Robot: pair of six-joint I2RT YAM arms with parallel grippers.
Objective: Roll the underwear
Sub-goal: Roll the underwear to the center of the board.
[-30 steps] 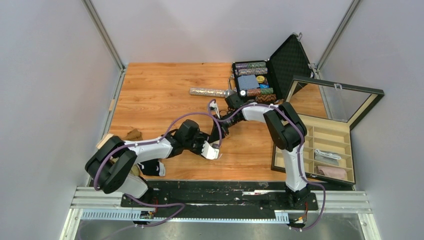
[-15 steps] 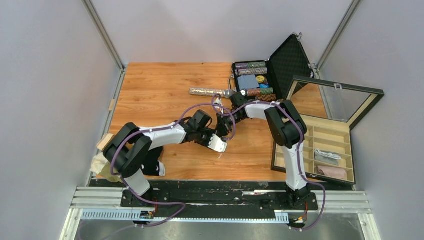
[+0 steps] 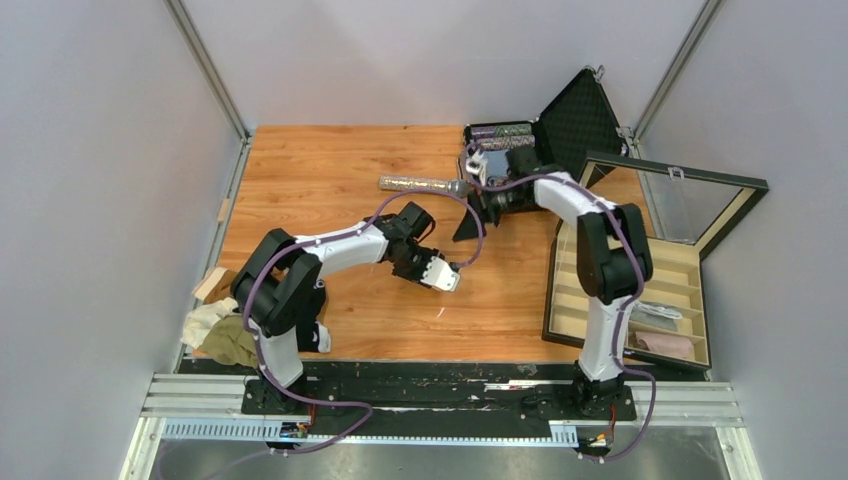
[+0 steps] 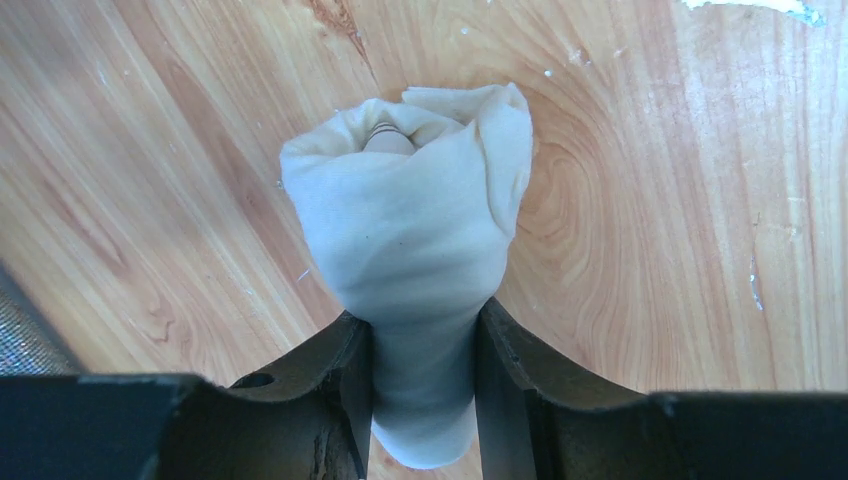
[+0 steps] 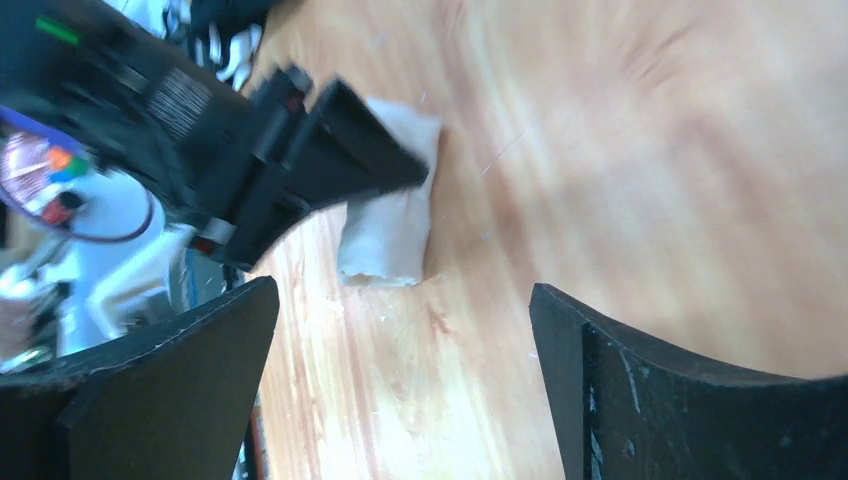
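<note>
A cream-white underwear point(image 4: 410, 220) is rolled into a tight bundle. My left gripper point(image 4: 425, 330) is shut on its near end, just above the wooden table. From above, the roll point(image 3: 446, 279) is hidden under the left gripper near the table's middle. My right gripper point(image 5: 405, 292) stands wide open with nothing between its fingers, and it faces the roll point(image 5: 388, 240) from a short distance. In the top view the right gripper point(image 3: 467, 227) hangs beyond the roll, apart from it. More underwear point(image 3: 222, 334) lies heaped at the near left edge, cream and olive, next to a black piece point(image 3: 314, 338).
A glittery silver microphone point(image 3: 418, 184) lies at the table's back middle. An open black case point(image 3: 575, 115) of poker chips stands behind the right arm. A wooden compartment box point(image 3: 640, 262) with a glass lid sits at the right, holding rolled cloth point(image 3: 662, 345).
My right gripper let go of the roll, opened wide and drew back toward the far right. The left arm moved slightly toward the back and tightened on the roll.
</note>
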